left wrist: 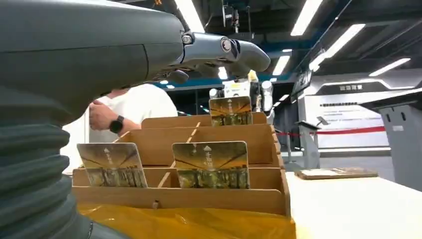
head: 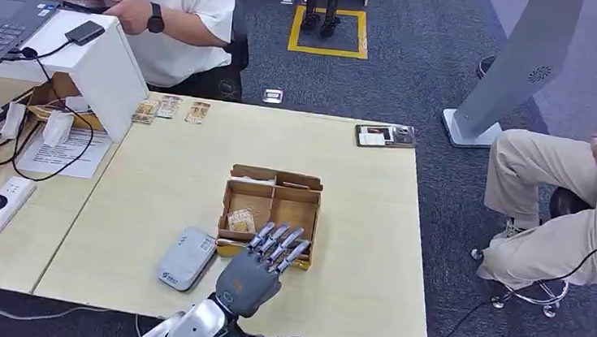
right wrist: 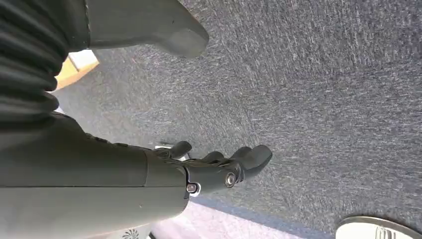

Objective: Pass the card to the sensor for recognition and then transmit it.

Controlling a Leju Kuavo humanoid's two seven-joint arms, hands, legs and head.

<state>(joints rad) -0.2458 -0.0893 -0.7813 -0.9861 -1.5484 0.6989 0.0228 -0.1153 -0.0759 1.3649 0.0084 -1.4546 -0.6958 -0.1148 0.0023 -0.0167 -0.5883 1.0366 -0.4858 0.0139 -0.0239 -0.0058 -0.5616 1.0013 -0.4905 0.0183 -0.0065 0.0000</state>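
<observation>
The left hand (head: 258,267) hovers over the near edge of the cardboard box (head: 271,207) on the table (head: 370,248), fingers stretched out and apart, holding nothing. Cards stand upright in the box's slots; one card (left wrist: 211,164) sits in a near compartment just ahead of the fingers. The grey sensor (head: 187,257) lies just left of the box. The right hand (right wrist: 219,169) hangs over the carpet, fingers stretched out, empty. A person (head: 170,11) sits beyond the table.
</observation>
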